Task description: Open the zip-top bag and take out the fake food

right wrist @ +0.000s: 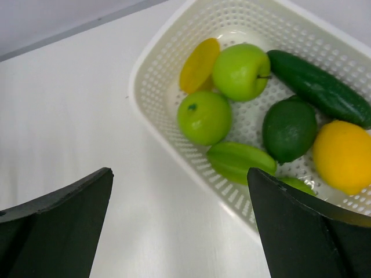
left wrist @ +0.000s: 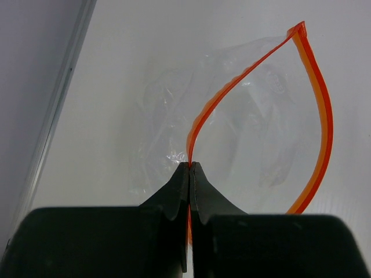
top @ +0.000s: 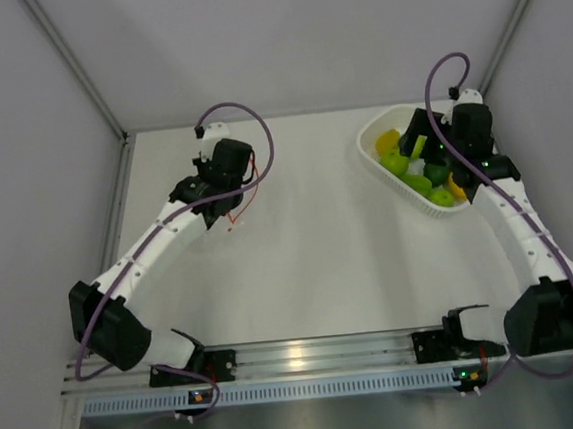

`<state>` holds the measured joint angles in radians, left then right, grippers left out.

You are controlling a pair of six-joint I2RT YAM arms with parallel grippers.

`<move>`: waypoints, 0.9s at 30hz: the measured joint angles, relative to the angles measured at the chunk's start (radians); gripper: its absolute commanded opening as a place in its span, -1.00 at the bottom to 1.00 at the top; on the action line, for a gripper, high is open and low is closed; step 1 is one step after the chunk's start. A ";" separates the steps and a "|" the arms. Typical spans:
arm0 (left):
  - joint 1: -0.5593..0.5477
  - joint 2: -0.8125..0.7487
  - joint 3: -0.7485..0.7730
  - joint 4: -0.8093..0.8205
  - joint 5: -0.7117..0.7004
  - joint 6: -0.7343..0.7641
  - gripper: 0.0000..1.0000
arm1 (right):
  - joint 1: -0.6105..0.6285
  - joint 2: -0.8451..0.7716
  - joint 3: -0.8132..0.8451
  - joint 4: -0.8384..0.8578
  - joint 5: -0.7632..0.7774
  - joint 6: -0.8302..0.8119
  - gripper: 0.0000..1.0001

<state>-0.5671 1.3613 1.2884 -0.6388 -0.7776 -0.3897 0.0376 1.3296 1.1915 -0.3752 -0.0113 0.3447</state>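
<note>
left gripper [left wrist: 189, 168] clamps bag [left wrist: 243, 110] — food [right wrist: 240, 70] in basket [right wrist: 152, 87]

White perforated rectangular basket [top: 366, 150] sits on the table [top: 321, 262], far right corner, near the right wall. Table top is plain white and matte. Grey wall panels [top: 281, 34] on three sides, metal struts [top: 72, 63] in the back corners. Aluminium rail [top: 309, 353] along the near edge.
</note>
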 measured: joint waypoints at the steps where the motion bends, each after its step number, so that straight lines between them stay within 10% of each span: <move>1: 0.000 0.037 0.023 0.000 0.005 0.002 -1.00 | 0.021 -0.049 -0.026 0.000 -0.007 0.000 0.99; 4: -0.004 0.136 0.080 0.003 0.029 0.005 -1.00 | 0.096 -0.182 -0.089 -0.008 -0.004 -0.003 0.99; 16: -0.106 0.230 0.127 0.036 0.199 -0.032 0.20 | 0.202 -0.472 -0.183 -0.166 0.200 -0.039 0.99; 27: -0.101 -0.166 -0.083 0.192 0.243 -0.035 0.96 | 0.203 -0.699 -0.145 -0.350 0.238 -0.077 0.99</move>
<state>-0.6685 1.1950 1.2053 -0.4473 -0.5346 -0.4252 0.2405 0.6304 1.0470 -0.7250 0.2268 0.2676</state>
